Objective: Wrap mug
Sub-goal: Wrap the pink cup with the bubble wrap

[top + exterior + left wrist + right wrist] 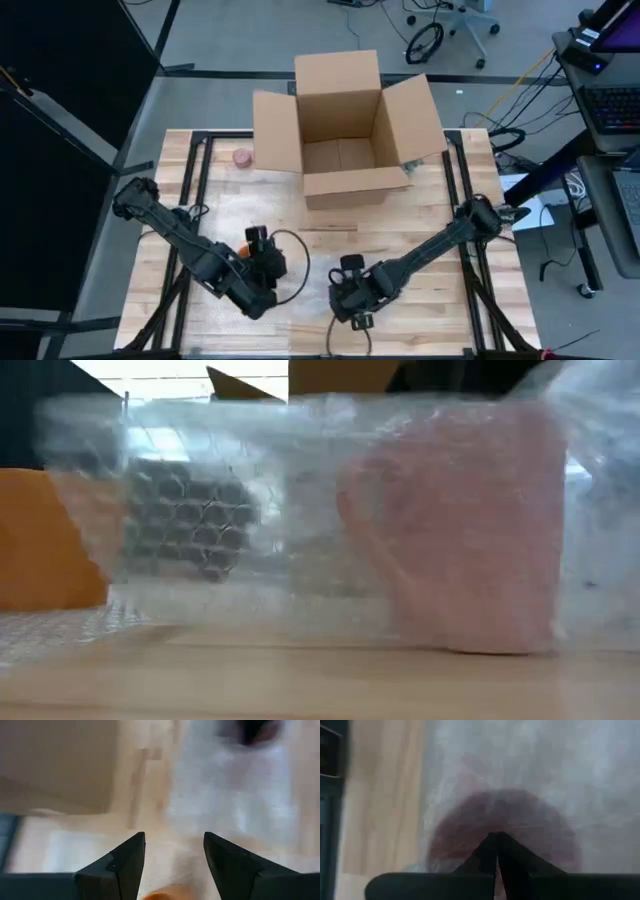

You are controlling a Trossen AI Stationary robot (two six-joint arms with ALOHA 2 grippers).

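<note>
Wooden table [440,300]: both arms low, right gripper [496,840] closed.

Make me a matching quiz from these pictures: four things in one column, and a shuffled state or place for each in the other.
Things:
1. box
2. mug
3. left gripper
4. right gripper

States:
A. jaws closed
B. flaps open, at the far side of the table
C. jaws apart
D. pink, behind bubble wrap

Pairs: 1-B, 2-D, 3-C, 4-A
</note>
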